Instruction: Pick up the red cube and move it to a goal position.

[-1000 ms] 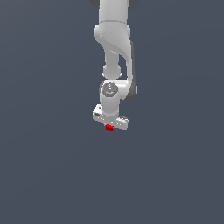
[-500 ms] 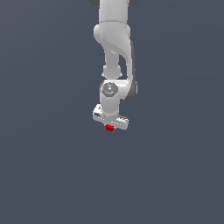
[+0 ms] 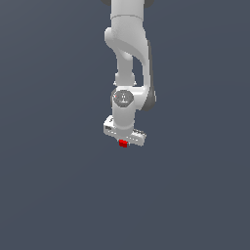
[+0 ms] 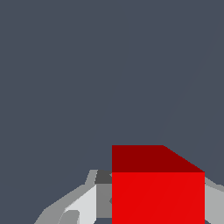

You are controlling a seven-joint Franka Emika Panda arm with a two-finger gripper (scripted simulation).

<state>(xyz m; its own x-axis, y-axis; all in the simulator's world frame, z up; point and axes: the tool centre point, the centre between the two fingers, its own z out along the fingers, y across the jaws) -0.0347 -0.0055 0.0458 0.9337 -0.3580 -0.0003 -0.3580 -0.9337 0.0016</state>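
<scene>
The red cube [image 3: 123, 143] is a tiny bright red block held right under the white hand of my gripper [image 3: 123, 143], in the middle of the exterior view. In the wrist view the cube [image 4: 157, 188] fills the space between the two grey and white fingers [image 4: 83, 203], which press on its sides. The gripper is shut on the cube. The arm hangs straight down from above. I cannot tell from these views how high the cube is above the ground.
Plain dark grey-blue ground [image 3: 58, 185] lies all around the arm. No other object, container or edge shows in either view.
</scene>
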